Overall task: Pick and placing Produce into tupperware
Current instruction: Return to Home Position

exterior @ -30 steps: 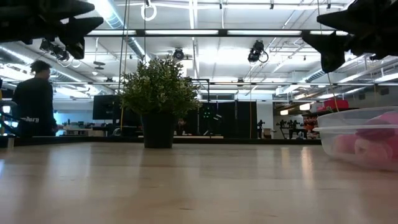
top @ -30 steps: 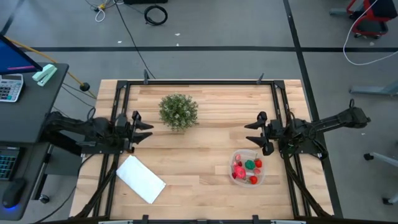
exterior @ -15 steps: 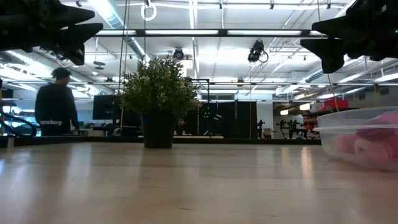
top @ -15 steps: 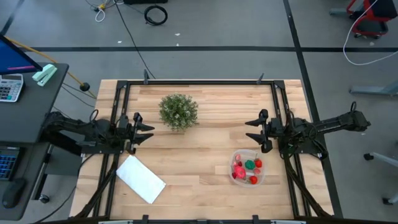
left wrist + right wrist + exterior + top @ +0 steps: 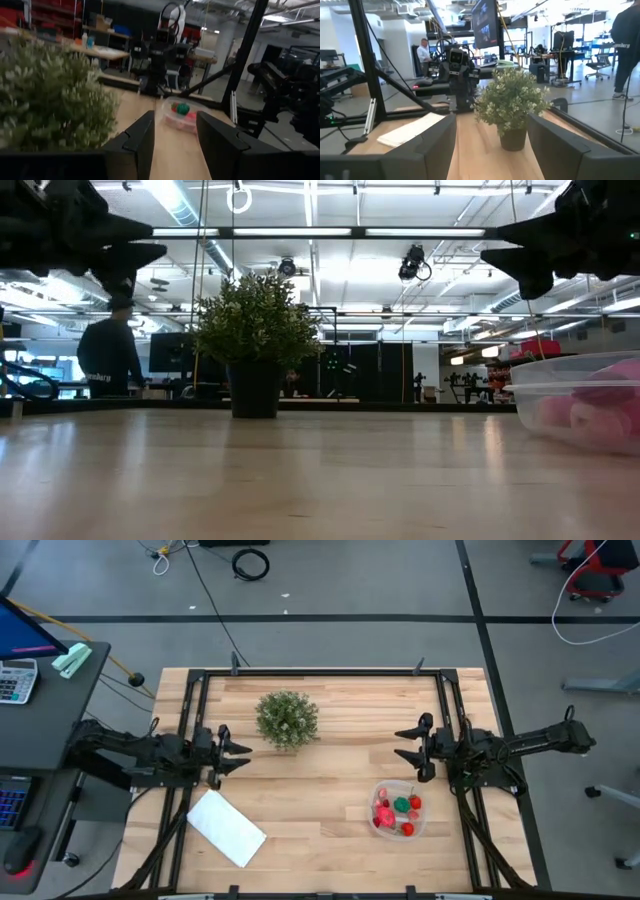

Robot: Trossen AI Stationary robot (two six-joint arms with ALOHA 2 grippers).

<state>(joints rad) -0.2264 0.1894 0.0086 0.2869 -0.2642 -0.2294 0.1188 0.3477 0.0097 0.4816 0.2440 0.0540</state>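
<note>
One clear tupperware [image 5: 424, 816], one green produce piece [image 5: 401, 804], roughly five red or pink produce pieces [image 5: 385, 813], one potted plant [image 5: 287, 719], one flat white rectangle [image 5: 226, 828], two tools, left tool [image 5: 240, 752] and right tool [image 5: 400, 748]

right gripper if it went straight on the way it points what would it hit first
Probably the potted plant, which sits ahead between the right gripper's open fingers, slightly off centre; depth and height are unclear.

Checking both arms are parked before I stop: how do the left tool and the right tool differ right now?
The left tool hangs at the left side of the table, beside the plant; the right tool hangs at the right side, near the tupperware. The right tool looks opened wider than the left tool. Both are open, empty, raised off the tabletop, and face each other.
</note>
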